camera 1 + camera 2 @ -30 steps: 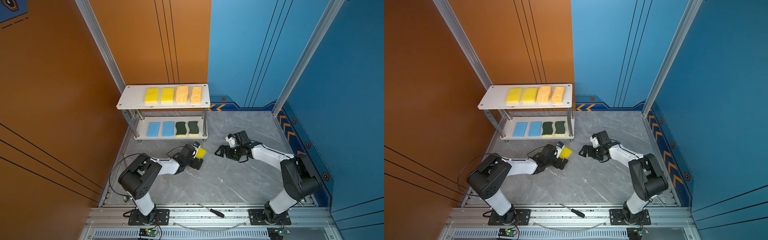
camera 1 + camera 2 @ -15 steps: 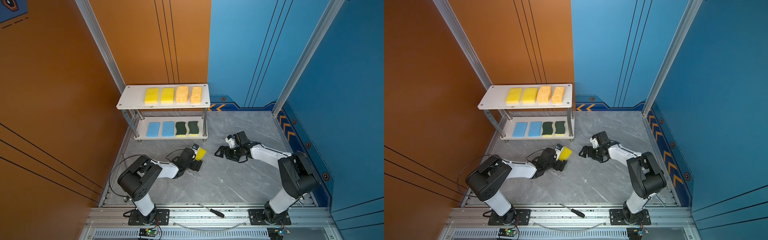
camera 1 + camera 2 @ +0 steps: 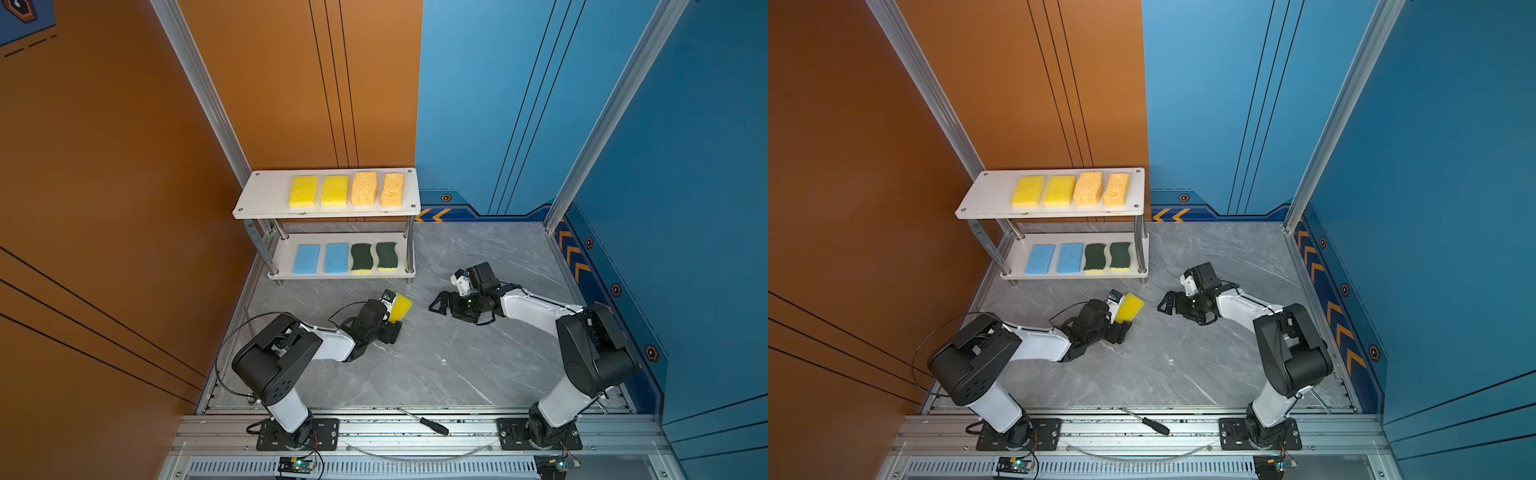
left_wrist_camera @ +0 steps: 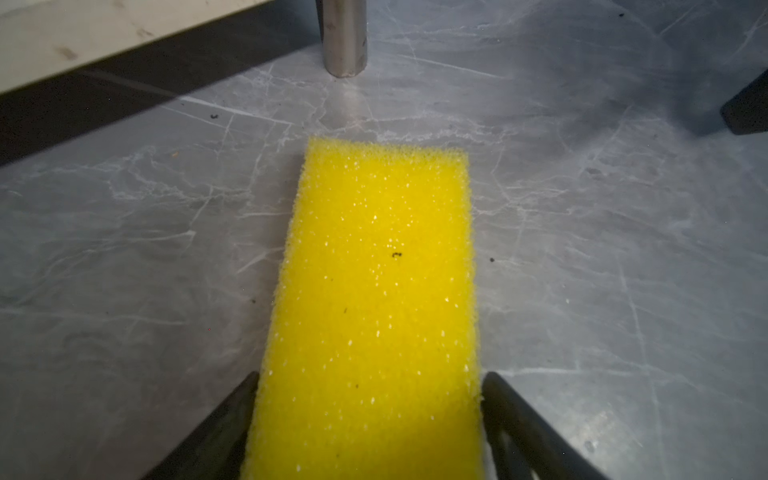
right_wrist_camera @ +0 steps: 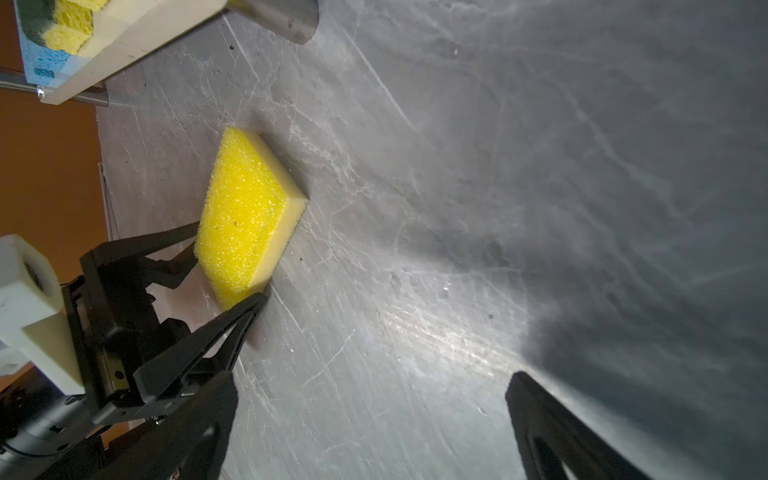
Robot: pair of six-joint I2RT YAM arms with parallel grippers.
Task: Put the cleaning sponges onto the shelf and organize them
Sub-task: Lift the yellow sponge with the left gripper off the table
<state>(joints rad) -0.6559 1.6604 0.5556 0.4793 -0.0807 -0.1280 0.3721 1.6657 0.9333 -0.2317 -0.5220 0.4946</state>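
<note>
Eight sponges are already lined up on the shelf (image 3: 262, 199): two yellow sponges (image 3: 303, 191) and two orange sponges (image 3: 365, 188) on the top board, two blue sponges (image 3: 306, 258) and two green sponges (image 3: 361, 257) on the bottom board. One loose yellow sponge (image 3: 400, 306) is left lying flat on the grey table (image 3: 436, 353), just near of the shelf's right end. Over the last second the left gripper (image 4: 368, 378) has been drawn in from a wide spread. Its fingers (image 4: 224, 424) are now seen closing on the two long sides of that sponge, which has been neither shifted nor lifted. A grip is therefore judged to be nearly made, with the lift not yet begun. The right gripper (image 3: 441, 302) is kept low over the table to the right of the sponge, spread wide and empty, its place unchanged. With this pick the last piece is taken in hand. The bare left end of the top board, beside the two yellow sponges, is judged the fitting spot. A lift high enough to clear that board's near edge will be needed, and some squashing of the soft foam is to be expected.
</note>
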